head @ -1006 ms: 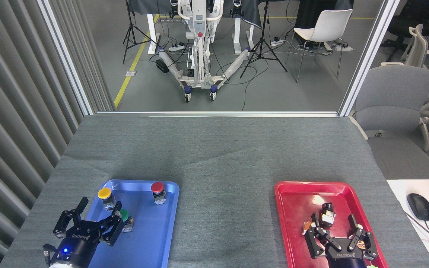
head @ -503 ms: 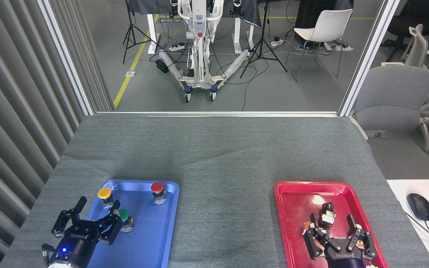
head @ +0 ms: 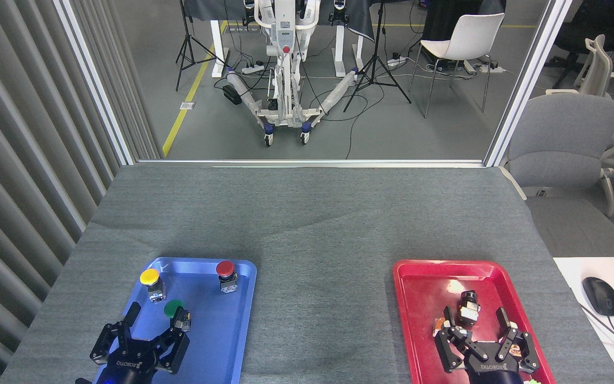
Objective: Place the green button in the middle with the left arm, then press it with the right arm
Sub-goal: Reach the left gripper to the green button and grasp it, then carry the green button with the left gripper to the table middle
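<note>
Worktop (head: pixel 307 213) carries a blue tray (head: pixel 216 346) at lower left holding the green button (head: pixel 175 312), just above the left hand (head: pixel 153 332), spread wide and empty. Right hand (head: pixel 475 325), lower right, is open, holding nothing. Risk: a finger could tip the button or catch the yellow button (head: pixel 150 281) nearby.

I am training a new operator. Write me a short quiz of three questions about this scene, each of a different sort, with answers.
1. True or false: the green button stands in the blue tray.
2. Which gripper is nearest it? A. left gripper B. right gripper
3. Fill in: the right gripper hovers over the ___ tray.

Key: 1 true; 2 A; 3 red.
</note>
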Tool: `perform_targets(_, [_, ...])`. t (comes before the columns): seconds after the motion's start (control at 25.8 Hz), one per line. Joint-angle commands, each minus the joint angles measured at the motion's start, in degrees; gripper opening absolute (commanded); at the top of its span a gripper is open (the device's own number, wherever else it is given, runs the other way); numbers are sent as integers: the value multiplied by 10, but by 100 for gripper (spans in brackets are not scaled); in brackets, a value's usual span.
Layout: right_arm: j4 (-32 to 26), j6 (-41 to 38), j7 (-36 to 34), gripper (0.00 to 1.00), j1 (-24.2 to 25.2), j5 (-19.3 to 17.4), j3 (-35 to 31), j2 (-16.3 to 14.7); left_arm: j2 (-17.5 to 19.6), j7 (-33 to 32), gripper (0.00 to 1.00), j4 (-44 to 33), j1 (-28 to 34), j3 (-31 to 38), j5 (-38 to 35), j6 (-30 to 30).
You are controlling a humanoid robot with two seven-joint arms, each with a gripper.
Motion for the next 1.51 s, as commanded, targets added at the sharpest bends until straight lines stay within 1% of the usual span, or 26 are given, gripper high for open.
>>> perform_targets(0.0, [0,0,0,100,0,0,0,2,-32,12,90,8,11,0,-53,1])
perform_targets(0.04, [0,0,0,100,0,0,0,2,-37,10,90,18,11,0,-66,1])
perform_targets(0.23, [0,1,0,100,0,0,0,2,-42,13,91,72,1,-1,-72,1])
perform_targets(0.46, [0,1,-1,100,1,0,0,2,-42,14,90,128,-34,-1,-72,8])
perform_targets(0.62, [0,1,0,100,0,0,0,2,-40,10,91,147,-55,-2,-74,15])
perform_targets(0.81, [0,1,0,100,1,1,0,2,-41,14,90,189,-77,-12,-76,17])
perform_targets(1.04, [0,1,-1,100,1,1,0,2,-41,16,83,212,-93,-13,-77,23])
perform_targets(1.16, [1,2,0,100,1,2,1,2,-41,16,77,219,-100,-17,-77,25])
perform_targets(1.39, [1,2,0,100,2,2,0,3,-41,15,72,247,-127,-23,-76,29])
perform_targets(1.47, [1,2,0,100,2,2,0,2,-41,17,65,261,-133,-23,-76,29])
